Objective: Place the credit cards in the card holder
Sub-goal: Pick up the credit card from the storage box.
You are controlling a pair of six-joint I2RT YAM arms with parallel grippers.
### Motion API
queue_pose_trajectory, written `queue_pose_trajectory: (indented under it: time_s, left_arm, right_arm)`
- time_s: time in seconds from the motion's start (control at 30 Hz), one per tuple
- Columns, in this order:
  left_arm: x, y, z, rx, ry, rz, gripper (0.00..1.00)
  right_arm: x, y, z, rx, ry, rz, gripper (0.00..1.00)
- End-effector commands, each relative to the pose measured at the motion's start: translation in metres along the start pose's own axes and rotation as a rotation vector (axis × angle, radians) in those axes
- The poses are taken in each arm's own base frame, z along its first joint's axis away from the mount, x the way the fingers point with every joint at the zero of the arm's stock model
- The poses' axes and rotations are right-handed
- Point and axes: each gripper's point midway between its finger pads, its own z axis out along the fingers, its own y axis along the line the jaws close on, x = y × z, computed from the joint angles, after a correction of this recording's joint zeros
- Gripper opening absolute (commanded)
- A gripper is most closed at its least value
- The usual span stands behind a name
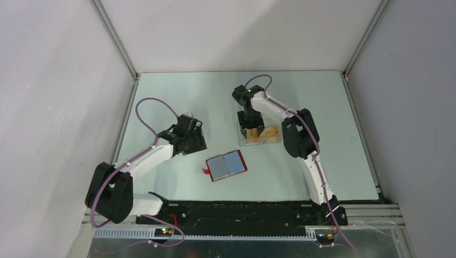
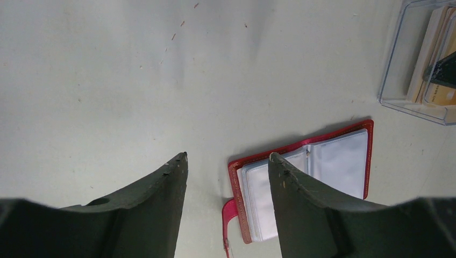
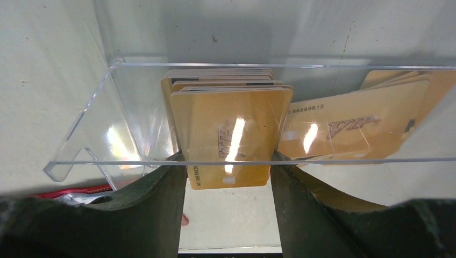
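Note:
The credit cards are gold VIP cards in a clear plastic box (image 3: 80, 129). A stack lies flat, and its top card (image 3: 231, 123) sits between my right gripper's (image 3: 228, 157) fingertips, which press against both of its side edges. More cards (image 3: 349, 126) lie flat to the right in the box. The card holder (image 1: 227, 165), a red wallet with blue-grey sleeves, lies open at the table's middle. My left gripper (image 2: 228, 156) hangs open and empty just left of the card holder (image 2: 333, 161), its right finger over the near page.
The clear box (image 1: 267, 141) stands behind and right of the wallet, with the right arm bent over it. The wallet's red closing tab (image 2: 230, 215) sticks out on its left side. White walls close off the table's back and sides.

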Motion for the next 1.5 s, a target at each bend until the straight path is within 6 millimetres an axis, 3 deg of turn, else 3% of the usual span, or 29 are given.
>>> queue_pose_trajectory:
  time_s: [0.0, 0.7, 1.03, 1.47]
  left_arm:
    - [-0.003, -0.003, 0.0, 0.014, -0.012, 0.016, 0.62]
    - [-0.002, -0.004, 0.0, 0.014, -0.007, 0.02, 0.62]
    - [-0.001, -0.003, 0.001, 0.013, -0.007, 0.022, 0.62]
    - [0.0, -0.003, 0.001, 0.01, -0.006, 0.021, 0.62]
  right_arm:
    - [-0.012, -0.002, -0.034, -0.003, -0.081, 0.001, 0.57]
    - [-0.011, -0.001, -0.05, -0.023, -0.101, -0.011, 0.63]
    - [-0.009, -0.005, -0.03, 0.005, -0.073, -0.027, 0.68]
    - [-0.007, -0.001, -0.014, -0.027, -0.046, -0.017, 0.65]
